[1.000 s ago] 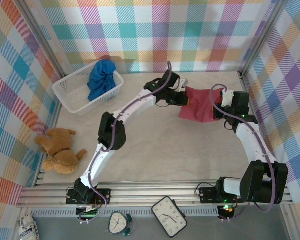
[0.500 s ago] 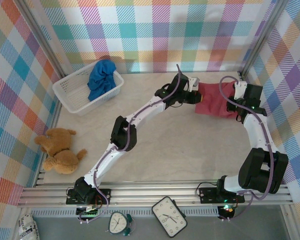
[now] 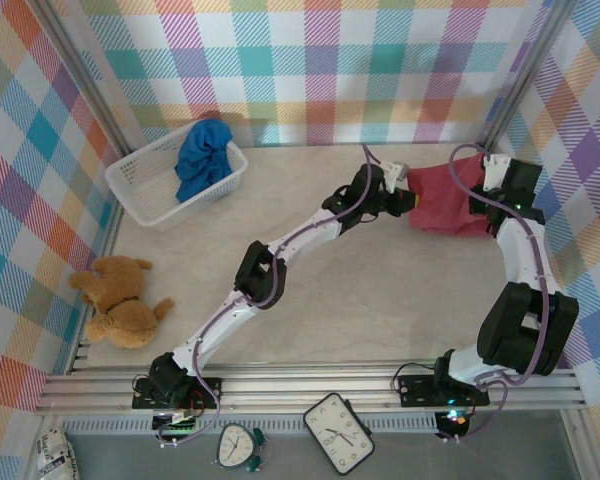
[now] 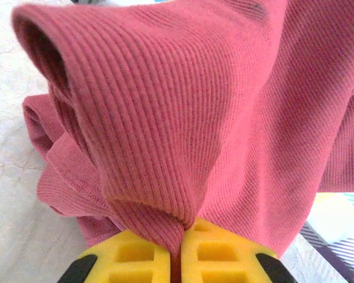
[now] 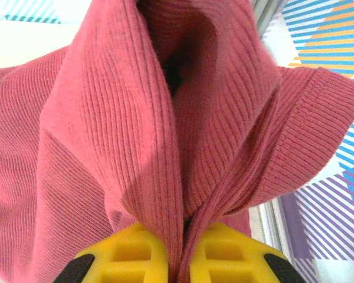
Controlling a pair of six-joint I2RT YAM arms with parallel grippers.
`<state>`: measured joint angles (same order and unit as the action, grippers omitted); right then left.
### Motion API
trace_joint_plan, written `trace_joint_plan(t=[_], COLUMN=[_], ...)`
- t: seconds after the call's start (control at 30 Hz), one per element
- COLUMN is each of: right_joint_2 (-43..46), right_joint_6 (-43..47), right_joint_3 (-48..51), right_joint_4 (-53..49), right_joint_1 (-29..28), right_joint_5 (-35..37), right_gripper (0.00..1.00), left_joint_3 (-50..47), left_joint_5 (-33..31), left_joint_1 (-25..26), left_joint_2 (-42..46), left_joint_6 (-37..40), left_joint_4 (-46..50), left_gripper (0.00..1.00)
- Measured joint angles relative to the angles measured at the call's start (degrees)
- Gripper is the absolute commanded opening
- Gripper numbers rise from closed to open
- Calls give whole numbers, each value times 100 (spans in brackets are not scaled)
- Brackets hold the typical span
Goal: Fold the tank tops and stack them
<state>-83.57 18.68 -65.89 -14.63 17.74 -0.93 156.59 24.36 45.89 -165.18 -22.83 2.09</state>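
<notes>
Where the table [image 3: 360, 290] reaches its far right corner, the dark red tank top [image 3: 442, 203] is spread between the two arms. The left end effector [image 3: 408, 197] holds the cloth at its left edge, and the right end effector [image 3: 483, 192] holds it at its right edge. In the left wrist view the yellow pads [image 4: 135, 259] are pressed almost together, with a gathered ridge of ribbed red fabric pinched in the thin slit between them. The cloth rises from that pinch into a hooded fold, and a bunched lower fold to the left appears to rest on the pale table surface. In the right wrist view the pads are likewise nearly closed on a pleat of the same red cloth, which fans upward from the pinch in several deep folds with a banded hem hanging off to the right. The blue tank top [image 3: 202, 155] lies crumpled inside the white mesh basket [image 3: 140, 200], which sits at the far left of the table, well apart from the red one. A brown teddy bear [image 3: 120, 302] lies on its side near the left edge of the table, closer to the arm bases than the basket is.
</notes>
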Motion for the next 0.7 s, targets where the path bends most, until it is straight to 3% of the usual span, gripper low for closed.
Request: trace_joint_plan(t=[0.13, 0.2, 0.3, 0.37, 0.47, 0.53, 0.6, 0.7], right_joint_2=[-175, -332, -623, -866, -1263, -1515, -1808, -2153], right_joint_6=[74, 136, 192, 219, 245, 275, 310, 385], right_joint_3=[-11, -35, -68, -109, -140, -151, -264, -452], right_joint_4=[4, 9, 61, 118, 289, 361, 354, 455], right_joint_1=[76, 151, 278, 345, 444, 518, 597, 673], right_joint_5=[50, 59, 116, 140, 138, 125, 111, 120], right_gripper=[0, 0, 0, 0, 5, 15, 35, 42], left_joint_3=[57, 79, 83, 85, 85, 107, 111, 116], left_joint_5=[-111, -181, -343, -415, -452, -446, -413, -326], left_joint_1=[48, 50, 48, 44, 2, -33, -63, -105], left_joint_2=[-254, -376, -501, -546, -560, -560, -560, -557], left_joint_6=[-142, -155, -271, -297, -363, -376, -378, -398], left_joint_4=[-284, -376, -426, -422, -400, -367, -350, -251], left_gripper=[22, 33, 35, 45, 45, 46, 51, 54])
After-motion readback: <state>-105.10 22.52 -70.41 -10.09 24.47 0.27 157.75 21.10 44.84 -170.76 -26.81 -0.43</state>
